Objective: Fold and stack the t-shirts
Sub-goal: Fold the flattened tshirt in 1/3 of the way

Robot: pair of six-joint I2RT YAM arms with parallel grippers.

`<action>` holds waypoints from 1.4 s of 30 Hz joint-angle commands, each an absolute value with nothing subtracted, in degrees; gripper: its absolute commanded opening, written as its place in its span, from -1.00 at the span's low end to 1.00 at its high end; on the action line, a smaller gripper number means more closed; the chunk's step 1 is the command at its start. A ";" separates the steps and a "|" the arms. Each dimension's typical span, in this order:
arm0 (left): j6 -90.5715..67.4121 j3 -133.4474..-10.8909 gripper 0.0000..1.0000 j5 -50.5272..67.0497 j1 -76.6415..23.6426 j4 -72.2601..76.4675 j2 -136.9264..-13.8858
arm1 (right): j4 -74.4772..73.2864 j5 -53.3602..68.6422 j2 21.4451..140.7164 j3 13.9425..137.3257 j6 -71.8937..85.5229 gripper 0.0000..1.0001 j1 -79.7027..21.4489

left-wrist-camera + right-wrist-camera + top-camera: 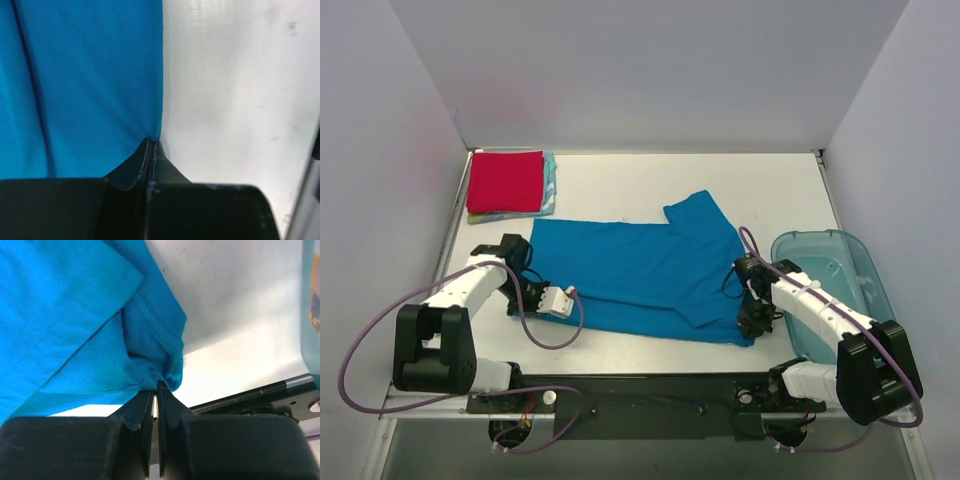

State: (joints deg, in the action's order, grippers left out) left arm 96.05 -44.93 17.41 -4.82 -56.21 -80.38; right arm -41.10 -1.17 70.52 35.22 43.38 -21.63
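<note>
**Left gripper** (151, 144): near-left. Jaws pressed together on the left edge of the shirt, apparently nipping the hem.

**Right gripper** (157, 386): near-right. Jaws pinching a bunched near-right corner of the same shirt, with seam and hem gathered at the tips.

**Bright blue t-shirt** (640, 275): mid-bench, spread flat and partly folded, one sleeve pointing away. Judged light, limp and non-fragile. It will sag and wrinkle between holds, and a thin edge may slip from the jaws. Best taken at the hems or corners, where the stitching doubles the cloth, and lifted at both ends together.

**Bench** (760, 190): white and smooth, so the cloth should drag easily.

**Bin** (830, 270): translucent blue, right of the shirt.

**Red t-shirt** (506, 180): far-left corner, folded square, on top of light teal and yellowish folded pieces.
</note>
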 commanded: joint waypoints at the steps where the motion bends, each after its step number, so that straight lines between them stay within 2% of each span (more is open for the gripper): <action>1: 93.43 -43.34 -1.00 16.70 -4.57 -69.60 -74.63 | -44.47 -2.90 71.10 37.53 40.78 -1.00 -19.78; 2: 93.08 -42.37 -1.00 16.96 -4.74 -69.44 -72.53 | -44.47 -2.55 71.10 37.53 40.78 -1.00 -19.43; 4: 93.07 -41.67 -0.68 17.40 -4.83 -68.73 -69.71 | -45.26 -2.20 71.63 37.88 40.78 -0.97 -19.34; 5: 93.51 -41.66 -0.25 17.49 -4.83 -68.99 -68.39 | -45.35 -2.11 71.98 38.14 40.52 -0.82 -19.34; 6: 93.43 -42.01 -0.11 17.66 -4.83 -69.17 -68.03 | -45.87 -1.94 72.07 38.41 40.43 -0.45 -19.51; 7: 93.51 -42.19 0.02 18.01 -4.83 -69.78 -67.33 | -46.05 -1.67 72.07 38.93 40.34 -0.31 -19.60; 8: 93.43 -43.23 0.05 18.02 -4.75 -70.13 -67.24 | -46.92 -1.50 71.90 39.46 40.17 -0.17 -20.21; 10: 91.68 -45.34 0.08 18.63 -4.57 -69.96 -67.41 | -49.11 -1.14 70.67 43.13 40.17 -0.07 -22.13; 14: 86.23 -50.36 0.04 24.85 -4.48 -67.69 -68.90 | -54.92 -2.37 67.60 52.18 39.64 -0.05 -28.73; 15: 83.78 -50.71 -0.01 26.00 -4.66 -66.46 -69.34 | -55.02 -3.07 67.41 53.60 37.99 -0.19 -31.26; 16: 81.67 -50.54 -0.20 28.19 -4.83 -64.18 -69.69 | -54.50 -3.42 67.76 56.40 37.27 -0.33 -32.25; 17: 81.56 -49.93 -0.30 29.17 -5.01 -63.20 -70.22 | -53.71 -3.34 68.29 57.64 34.92 -0.71 -34.34; 18: 81.82 -49.40 -0.47 30.57 -5.10 -61.80 -70.57 | -50.83 -2.56 70.12 58.96 33.07 -0.84 -35.24; 19: 82.26 -48.00 -0.52 30.93 -5.10 -60.92 -70.84 | -47.23 1.54 71.35 59.41 30.00 -1.00 -36.55; 27: 78.58 -40.52 -0.67 29.62 -5.98 -39.83 -73.38 | -31.82 24.16 91.48 63.36 15.48 -1.00 -42.97; 33: 77.43 -39.20 -0.69 27.51 -5.89 -33.84 -76.99 | -31.20 24.00 100.45 67.67 11.60 -1.00 -44.12; 42: 72.63 -36.83 -0.69 24.52 -4.75 -25.77 -80.42 | -31.46 13.55 105.99 69.87 13.53 -1.00 -42.46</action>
